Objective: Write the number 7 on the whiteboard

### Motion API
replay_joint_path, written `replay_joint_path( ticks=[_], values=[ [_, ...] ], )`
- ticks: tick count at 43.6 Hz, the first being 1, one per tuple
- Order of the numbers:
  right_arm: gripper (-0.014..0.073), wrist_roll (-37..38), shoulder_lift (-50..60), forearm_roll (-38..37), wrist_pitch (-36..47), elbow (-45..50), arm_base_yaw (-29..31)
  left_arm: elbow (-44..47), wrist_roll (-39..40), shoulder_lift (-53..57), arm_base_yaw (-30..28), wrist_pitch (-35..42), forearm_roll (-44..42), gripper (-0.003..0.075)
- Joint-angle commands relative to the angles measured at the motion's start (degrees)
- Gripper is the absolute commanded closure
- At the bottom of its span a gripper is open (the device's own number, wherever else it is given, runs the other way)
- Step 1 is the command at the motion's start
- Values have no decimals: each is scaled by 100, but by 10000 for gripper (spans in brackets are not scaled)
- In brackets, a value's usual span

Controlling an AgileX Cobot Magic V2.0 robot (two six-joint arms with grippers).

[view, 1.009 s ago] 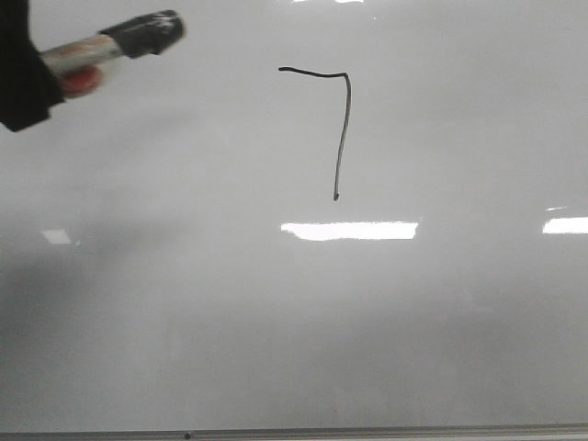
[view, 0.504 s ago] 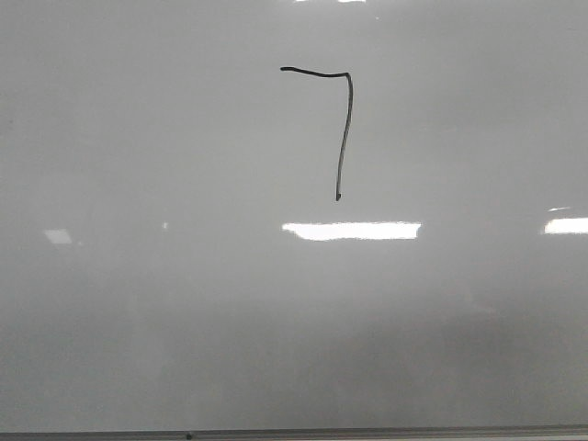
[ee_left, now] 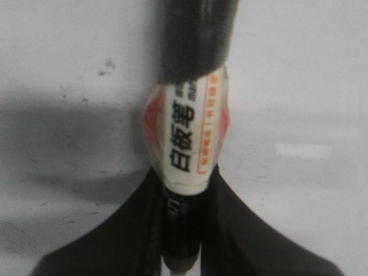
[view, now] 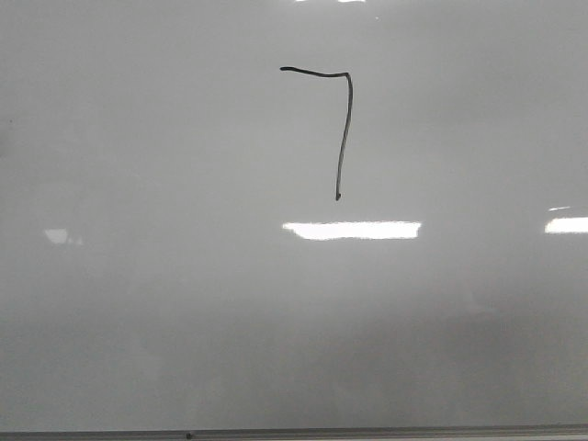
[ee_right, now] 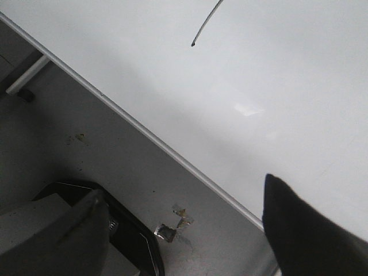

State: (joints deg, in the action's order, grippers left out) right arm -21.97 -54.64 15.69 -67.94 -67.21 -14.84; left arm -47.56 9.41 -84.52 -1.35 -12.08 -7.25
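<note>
On the upper middle of the whiteboard, the number 7 drawn in black, left gripper clamped on a marker, right gripper spread apart holding nothing, over the board's metal edge.

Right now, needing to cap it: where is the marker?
Gone from the front view; the left wrist view shows the marker clamped in the left gripper, over the whiteboard.

Left gripper fingers closed around marker barrel. Right gripper fingers spread wide apart, holding nothing.
</note>
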Motion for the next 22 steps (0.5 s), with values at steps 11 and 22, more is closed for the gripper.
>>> replay_joint_path(
  ticks=[11, 22],
  values=[
    [20, 16, 45, 57, 310, -143, 46, -161, 48, -79, 3, 571, -272, 373],
    [20, 505, 105, -14, 388, -143, 46, -161, 48, 446, 3, -77, -283, 268]
  ],
)
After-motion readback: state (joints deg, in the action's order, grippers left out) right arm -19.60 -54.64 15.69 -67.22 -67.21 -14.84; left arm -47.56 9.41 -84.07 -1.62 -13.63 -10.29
